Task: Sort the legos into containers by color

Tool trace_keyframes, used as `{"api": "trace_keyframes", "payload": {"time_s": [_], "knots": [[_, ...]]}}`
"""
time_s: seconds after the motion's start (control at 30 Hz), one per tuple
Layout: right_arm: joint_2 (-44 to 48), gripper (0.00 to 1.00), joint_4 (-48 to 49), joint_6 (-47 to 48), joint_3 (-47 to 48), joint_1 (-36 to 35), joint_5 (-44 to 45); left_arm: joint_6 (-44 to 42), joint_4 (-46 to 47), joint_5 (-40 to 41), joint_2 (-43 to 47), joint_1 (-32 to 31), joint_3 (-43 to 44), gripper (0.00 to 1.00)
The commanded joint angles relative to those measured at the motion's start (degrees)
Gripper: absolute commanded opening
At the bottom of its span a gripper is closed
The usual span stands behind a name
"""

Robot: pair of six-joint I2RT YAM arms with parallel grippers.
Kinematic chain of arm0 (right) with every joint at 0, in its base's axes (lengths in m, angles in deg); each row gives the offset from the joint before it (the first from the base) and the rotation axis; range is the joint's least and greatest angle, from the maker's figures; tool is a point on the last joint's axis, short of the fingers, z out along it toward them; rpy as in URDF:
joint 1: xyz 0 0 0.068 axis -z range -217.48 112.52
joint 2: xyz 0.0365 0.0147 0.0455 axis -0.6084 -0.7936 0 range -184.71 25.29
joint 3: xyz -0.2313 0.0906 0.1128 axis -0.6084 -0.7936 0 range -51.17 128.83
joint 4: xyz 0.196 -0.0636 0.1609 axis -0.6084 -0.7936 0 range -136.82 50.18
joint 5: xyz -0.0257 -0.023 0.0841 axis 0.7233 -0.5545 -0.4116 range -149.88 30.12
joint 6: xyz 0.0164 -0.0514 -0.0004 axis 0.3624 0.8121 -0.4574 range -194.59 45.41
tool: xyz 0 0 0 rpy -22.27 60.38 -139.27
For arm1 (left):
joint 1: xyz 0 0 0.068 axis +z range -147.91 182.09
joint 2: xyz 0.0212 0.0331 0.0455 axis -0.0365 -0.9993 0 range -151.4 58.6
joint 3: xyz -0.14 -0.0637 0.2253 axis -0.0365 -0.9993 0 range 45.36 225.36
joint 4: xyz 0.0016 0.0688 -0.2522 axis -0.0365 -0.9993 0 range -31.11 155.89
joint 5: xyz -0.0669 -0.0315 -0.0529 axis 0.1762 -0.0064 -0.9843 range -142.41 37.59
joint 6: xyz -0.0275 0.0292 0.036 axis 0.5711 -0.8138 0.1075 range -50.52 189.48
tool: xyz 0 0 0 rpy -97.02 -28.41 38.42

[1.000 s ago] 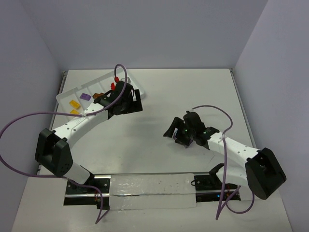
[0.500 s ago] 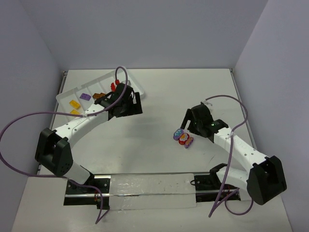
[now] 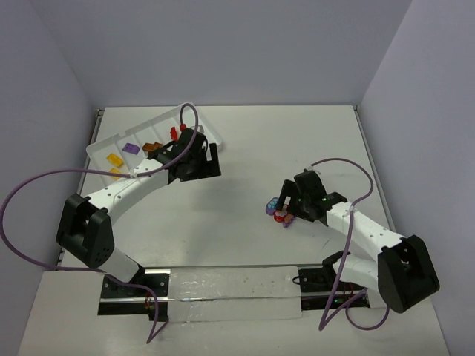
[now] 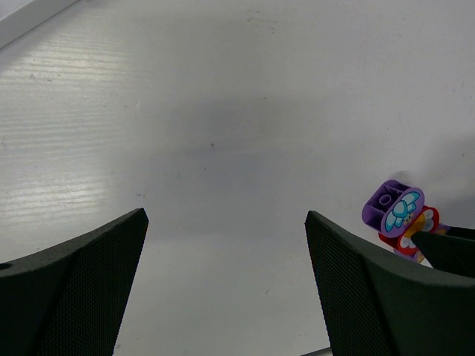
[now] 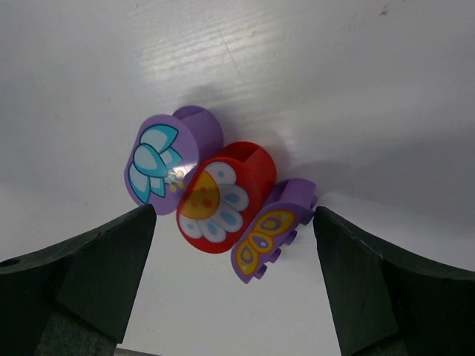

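The right gripper (image 5: 234,211) hangs low with its fingers spread wide, empty, either side of a cluster of plastic bricks. The cluster lies on the white table (image 3: 245,141), right of centre and nearer the front edge. It is a purple round brick printed with a blue flower (image 5: 159,167), a red round brick printed with a white-and-yellow flower (image 5: 223,196), and a purple wing-shaped brick (image 5: 271,237), all touching.

Because the colours are mixed, it seems wiser to centre on one outer purple piece and close squarely. An off-centre pinch could squirt the bricks sideways.

The left gripper (image 4: 226,216), also spread and empty, hovers beside the flat white divided plastic tray (image 3: 100,148) at the far left corner.
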Motion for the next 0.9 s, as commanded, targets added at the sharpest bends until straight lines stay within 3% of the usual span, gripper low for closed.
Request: {"api": "trace_keyframes", "payload": {"time_s": [0.0,0.2,0.4,0.87], "knots": [[-1.3,0.94,7.9,-2.9,0.0,-4.7,-5.8,0.0,1.8,-0.8,-0.7,-0.3,1.8,0.94],[-4.0,0.94,12.1,-3.4,3.3,-12.9,-11.1,0.7,-0.7,4.2,-1.0,-0.2,3.3,0.94],[-1.2,0.94,0.9,2.2,8.3,-13.3,4.6,1.4,-0.3,5.6,1.2,-0.2,2.6,0.95],[-15.9,0.98,-3.1,8.9,16.1,-20.0,7.4,1.7,0.4,3.5,0.2,-0.2,2.2,0.94]]}}
